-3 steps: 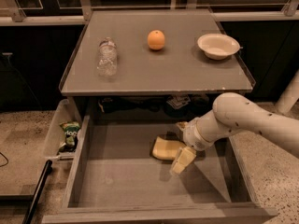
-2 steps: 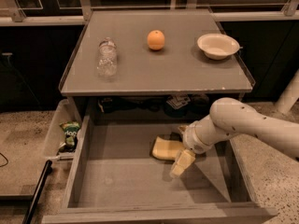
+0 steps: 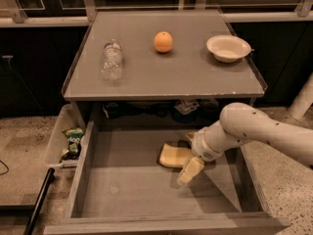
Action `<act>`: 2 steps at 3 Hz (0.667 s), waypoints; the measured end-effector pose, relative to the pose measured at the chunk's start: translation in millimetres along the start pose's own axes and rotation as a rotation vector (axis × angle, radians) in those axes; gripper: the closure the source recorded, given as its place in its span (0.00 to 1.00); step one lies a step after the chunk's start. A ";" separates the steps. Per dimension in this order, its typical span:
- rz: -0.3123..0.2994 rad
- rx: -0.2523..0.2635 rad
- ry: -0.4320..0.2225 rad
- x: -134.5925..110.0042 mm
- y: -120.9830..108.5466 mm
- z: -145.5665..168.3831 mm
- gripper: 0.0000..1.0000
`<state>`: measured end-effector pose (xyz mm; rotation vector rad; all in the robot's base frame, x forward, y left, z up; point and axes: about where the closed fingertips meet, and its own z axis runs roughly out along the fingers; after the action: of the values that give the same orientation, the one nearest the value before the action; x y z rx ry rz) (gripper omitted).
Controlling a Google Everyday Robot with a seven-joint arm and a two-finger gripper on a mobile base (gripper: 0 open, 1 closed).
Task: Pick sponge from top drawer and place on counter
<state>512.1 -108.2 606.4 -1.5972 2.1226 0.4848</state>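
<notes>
**Item:** sponge (image 3: 174, 155), pale yellow, lying flat on the drawer (image 3: 115, 192) floor, just right of frame centre.

**Gripper** (image 3: 190, 169): at the sponge's right end, lower centre-right. It stands wide open and holds nothing.

**Handling, my estimate:** light and soft, squashes under pressure, not fragile, unlikely to slip. I would take it across its short width, near the middle.

**Destination:** counter (image 3: 166, 77), upper half of frame. There is a bare patch between the bottle (image 3: 111, 60) and the bowl (image 3: 228, 48).
</notes>
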 end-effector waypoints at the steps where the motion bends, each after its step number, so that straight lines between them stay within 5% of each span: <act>1: 0.000 0.000 0.000 0.0 0.0 0.0 0.32; 2: 0.000 0.000 0.000 0.0 0.0 0.1 0.55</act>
<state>512.1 -108.1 606.3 -1.5973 2.1226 0.4849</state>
